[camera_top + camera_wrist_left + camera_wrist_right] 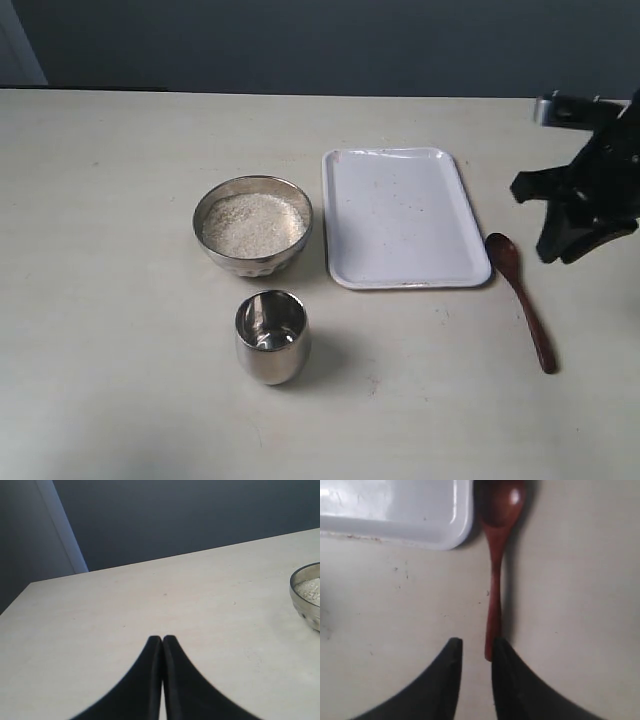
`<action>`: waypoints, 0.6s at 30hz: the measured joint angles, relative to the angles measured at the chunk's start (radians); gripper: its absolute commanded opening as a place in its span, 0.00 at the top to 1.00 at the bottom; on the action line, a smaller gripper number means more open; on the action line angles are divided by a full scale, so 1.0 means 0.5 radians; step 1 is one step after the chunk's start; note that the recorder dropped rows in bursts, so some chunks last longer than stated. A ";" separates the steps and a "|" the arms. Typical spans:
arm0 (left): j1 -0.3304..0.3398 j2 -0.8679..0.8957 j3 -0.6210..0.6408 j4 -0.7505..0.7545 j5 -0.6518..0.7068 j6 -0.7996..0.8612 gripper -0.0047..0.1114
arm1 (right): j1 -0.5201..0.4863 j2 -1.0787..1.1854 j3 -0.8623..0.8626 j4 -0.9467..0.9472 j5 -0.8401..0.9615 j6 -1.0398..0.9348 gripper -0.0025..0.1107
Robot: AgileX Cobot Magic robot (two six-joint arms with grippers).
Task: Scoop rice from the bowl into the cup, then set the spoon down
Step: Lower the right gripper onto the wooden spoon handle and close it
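Spoon (522, 300) lies flat, head by tray (400, 215) corner, handle running toward exterior camera; right tool (475, 645) slightly spread, empty.

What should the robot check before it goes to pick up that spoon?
1. spoon lying free on the table, beside the tray: ok.
2. right gripper empty, jaws slightly apart: ok.
3. Handle end centred in the gripper's gap: not ok, it sits off to one side.
4. bowl holds rice: ok.
5. cup upright, looks empty: ok.
6. left gripper shut, away from the bowl: ok.
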 measured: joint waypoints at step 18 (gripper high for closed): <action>0.000 0.000 0.000 0.000 0.000 0.000 0.96 | 0.242 0.261 0.238 -0.197 -0.210 0.174 0.63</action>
